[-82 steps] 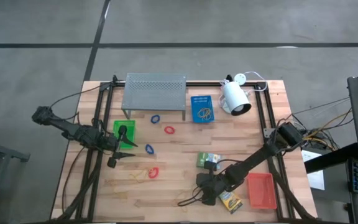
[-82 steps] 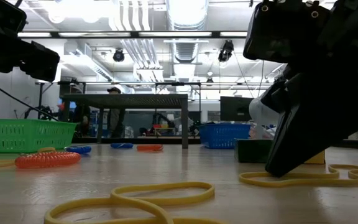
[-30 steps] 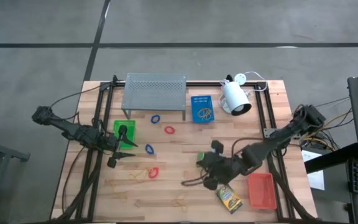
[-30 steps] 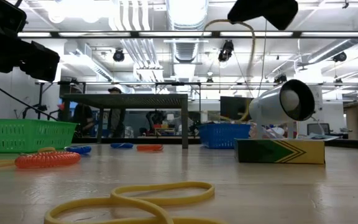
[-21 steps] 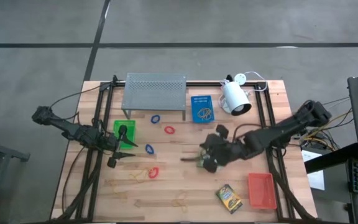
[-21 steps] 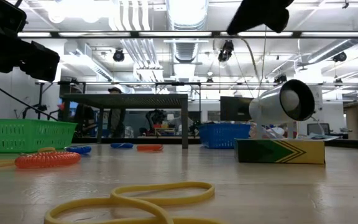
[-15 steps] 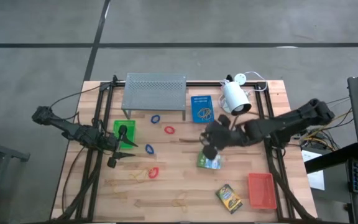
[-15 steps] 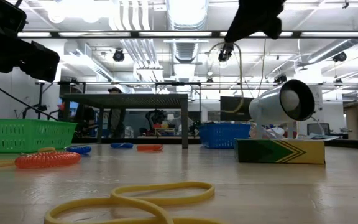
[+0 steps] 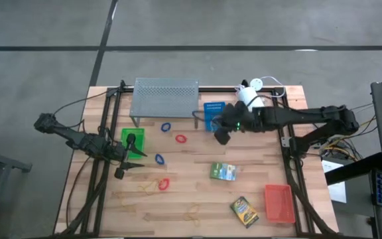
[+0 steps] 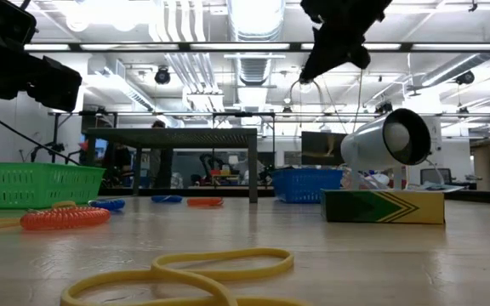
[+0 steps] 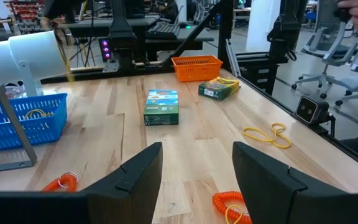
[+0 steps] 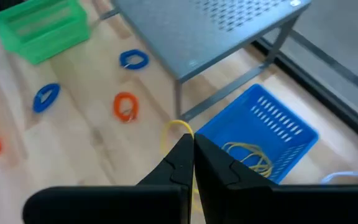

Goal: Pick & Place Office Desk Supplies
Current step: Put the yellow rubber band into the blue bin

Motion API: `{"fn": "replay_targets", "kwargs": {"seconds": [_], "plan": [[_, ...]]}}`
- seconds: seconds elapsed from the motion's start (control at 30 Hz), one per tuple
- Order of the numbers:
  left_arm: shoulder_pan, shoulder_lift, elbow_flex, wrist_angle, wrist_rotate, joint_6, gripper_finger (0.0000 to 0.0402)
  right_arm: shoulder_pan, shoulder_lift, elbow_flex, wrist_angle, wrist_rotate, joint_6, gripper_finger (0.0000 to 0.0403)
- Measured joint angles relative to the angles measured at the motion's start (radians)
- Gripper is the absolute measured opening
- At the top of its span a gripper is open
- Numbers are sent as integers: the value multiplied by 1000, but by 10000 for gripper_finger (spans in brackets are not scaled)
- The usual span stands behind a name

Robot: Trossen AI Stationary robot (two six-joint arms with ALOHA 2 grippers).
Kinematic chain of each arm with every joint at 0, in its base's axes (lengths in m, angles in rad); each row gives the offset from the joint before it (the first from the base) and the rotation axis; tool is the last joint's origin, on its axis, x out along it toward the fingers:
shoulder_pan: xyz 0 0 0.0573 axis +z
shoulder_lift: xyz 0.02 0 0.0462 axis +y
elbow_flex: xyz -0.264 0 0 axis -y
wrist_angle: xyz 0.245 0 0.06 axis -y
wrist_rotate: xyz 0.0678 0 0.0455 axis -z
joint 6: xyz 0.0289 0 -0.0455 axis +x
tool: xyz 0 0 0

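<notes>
Tan rubber bands [image 12: 246,155] were seen lying in the blue tray [image 12: 258,135]. Above its edge, a rubber band [image 12: 178,128] was pinched in the right gripper [image 12: 193,155]. The left gripper [image 11: 194,171] was spread beside the green tray [image 9: 132,141] on the counter [image 9: 191,199].

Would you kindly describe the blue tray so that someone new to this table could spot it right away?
Start at the grey perforated shelf along the table's far edge; just to its right, before the white lamp, sits the blue tray. It is the only blue tray, unlike the green and red-orange ones, and holds tan rubber bands.
</notes>
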Motion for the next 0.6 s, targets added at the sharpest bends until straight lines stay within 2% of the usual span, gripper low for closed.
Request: {"fn": "replay_targets", "kwargs": {"seconds": [0.33, 0.6], "plan": [[0, 0, 0, 0, 0, 0, 200, -227, -1, 34, 1, -191, -100, 8], [0, 0, 0, 0, 0, 0, 200, -357, 36, 28, 15, -347, -135, 8]]}}
